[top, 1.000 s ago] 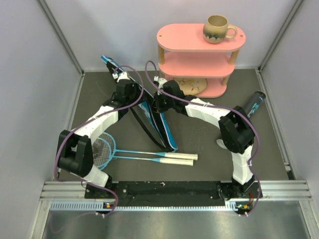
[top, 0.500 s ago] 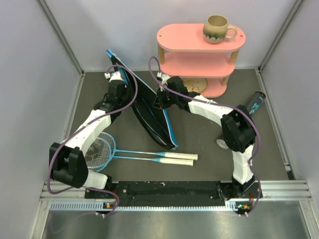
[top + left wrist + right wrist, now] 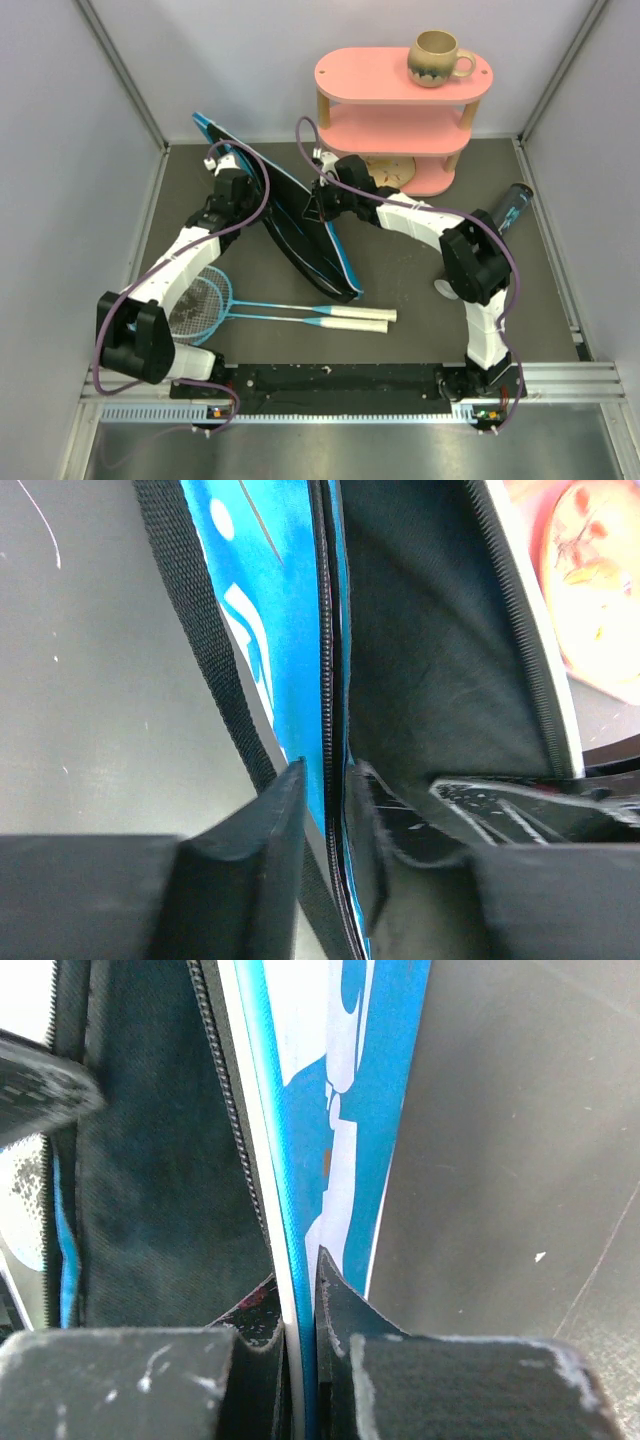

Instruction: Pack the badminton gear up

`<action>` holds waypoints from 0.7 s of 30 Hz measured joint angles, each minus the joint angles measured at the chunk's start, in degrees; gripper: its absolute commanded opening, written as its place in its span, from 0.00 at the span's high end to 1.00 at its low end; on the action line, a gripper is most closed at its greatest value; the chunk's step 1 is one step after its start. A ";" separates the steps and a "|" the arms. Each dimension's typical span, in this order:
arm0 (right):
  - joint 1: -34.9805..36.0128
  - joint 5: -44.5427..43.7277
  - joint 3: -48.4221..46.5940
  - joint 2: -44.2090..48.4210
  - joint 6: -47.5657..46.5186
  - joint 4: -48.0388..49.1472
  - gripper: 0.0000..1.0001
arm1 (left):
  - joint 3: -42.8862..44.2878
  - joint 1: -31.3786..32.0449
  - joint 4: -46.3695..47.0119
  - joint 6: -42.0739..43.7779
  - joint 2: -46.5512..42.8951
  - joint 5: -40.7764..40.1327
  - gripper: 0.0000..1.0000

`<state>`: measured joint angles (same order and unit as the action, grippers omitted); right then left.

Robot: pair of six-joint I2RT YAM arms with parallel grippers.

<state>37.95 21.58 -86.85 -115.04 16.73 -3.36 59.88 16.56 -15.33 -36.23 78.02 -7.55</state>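
Top external: 2 rackets (image 3: pixel 352 318), 1 cover (image 3: pixel 303 228)

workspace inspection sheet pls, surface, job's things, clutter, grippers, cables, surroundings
surface: dark table, a few pale specks.
job's things: racket cover held open, on edge between the arms; two rackets lying side by side near the bases; black tube far right.
clutter: pink shelf at the back, mug on its top tier.
grippers: left gripper partly open at the cover's zip edge; right gripper shut on another edge of it.
cables: purple cables loop along both arms.
surroundings: pale walls on three sides.
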 measured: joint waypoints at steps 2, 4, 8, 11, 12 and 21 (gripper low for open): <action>0.00 0.63 0.63 0.00 0.39 0.83 1.00 | -1.70 -0.04 1.40 -1.14 1.20 1.40 0.57; 0.02 0.94 0.74 0.00 0.50 1.20 1.00 | -2.91 -0.04 2.12 -1.68 2.29 2.78 0.45; 0.02 1.03 1.09 0.00 0.59 1.68 1.00 | -3.98 -0.04 3.72 -2.27 4.20 6.93 0.48; 0.02 1.03 1.22 0.00 0.83 1.97 1.00 | -3.85 -0.02 4.39 -2.25 5.31 8.22 0.63; 0.02 1.01 1.33 0.00 0.81 2.10 1.00 | -3.80 -0.02 4.33 -2.19 5.55 8.22 0.71; -0.15 -3.21 -3.78 -1.92 -6.01 -3.85 0.57 | -1.01 -0.52 0.37 2.19 4.85 3.19 1.00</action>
<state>37.80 18.37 -90.63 -116.97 10.72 -7.20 58.87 16.03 -14.96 -34.04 82.87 -4.36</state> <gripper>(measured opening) 0.198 0.035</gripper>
